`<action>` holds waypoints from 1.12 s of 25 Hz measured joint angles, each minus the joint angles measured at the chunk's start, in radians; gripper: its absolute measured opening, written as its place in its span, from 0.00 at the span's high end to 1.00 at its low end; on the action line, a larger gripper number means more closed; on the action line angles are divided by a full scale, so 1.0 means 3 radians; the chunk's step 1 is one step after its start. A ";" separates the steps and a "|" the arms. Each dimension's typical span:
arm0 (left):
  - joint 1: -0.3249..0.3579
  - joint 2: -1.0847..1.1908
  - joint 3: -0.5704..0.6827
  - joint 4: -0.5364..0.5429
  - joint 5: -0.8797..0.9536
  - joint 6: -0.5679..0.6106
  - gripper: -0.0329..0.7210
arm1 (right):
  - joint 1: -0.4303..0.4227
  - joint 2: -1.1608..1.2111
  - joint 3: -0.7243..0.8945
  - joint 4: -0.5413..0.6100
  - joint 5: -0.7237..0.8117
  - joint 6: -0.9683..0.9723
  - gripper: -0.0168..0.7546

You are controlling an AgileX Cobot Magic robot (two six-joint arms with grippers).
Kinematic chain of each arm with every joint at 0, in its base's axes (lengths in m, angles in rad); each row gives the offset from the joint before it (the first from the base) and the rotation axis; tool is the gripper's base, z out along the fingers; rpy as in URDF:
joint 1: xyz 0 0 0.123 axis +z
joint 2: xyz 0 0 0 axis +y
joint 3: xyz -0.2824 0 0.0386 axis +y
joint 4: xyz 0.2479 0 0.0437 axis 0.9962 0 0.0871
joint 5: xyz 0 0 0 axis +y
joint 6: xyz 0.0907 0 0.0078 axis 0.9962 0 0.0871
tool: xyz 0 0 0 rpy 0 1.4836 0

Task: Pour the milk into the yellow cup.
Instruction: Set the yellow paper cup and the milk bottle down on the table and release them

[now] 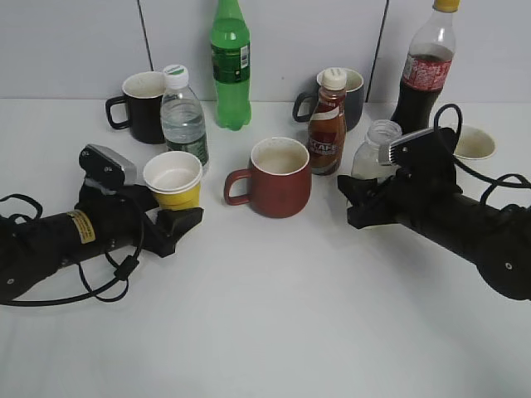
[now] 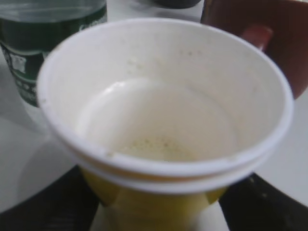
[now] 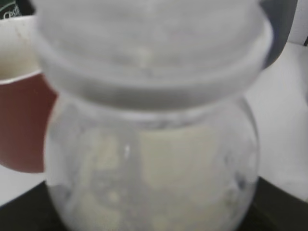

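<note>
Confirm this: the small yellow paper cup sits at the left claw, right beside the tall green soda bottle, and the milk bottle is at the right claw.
One detail is wrong. The small yellow paper cup at the left claw stands beside the clear water bottle with a white cap, not the tall green soda bottle, which stands further back. The exterior view shows this. The clear plastic milk bottle is indeed at the right claw.

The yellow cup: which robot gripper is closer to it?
The left. The left gripper sits right at the base of the yellow cup, a finger on each side. The right gripper is far across the table, at the milk bottle.
</note>
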State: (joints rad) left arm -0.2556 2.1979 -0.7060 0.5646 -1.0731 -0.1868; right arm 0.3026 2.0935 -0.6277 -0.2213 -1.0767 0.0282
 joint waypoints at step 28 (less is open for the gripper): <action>0.0000 -0.0712 0.0496 -0.0153 0.0573 0.0000 0.20 | 0.0000 -0.0269 0.0003 0.0044 0.0794 -0.0094 0.19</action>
State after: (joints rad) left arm -0.2556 1.9841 -0.5571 0.5187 -0.9013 -0.1868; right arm 0.3026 2.0129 -0.6267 -0.2080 -0.8384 0.0000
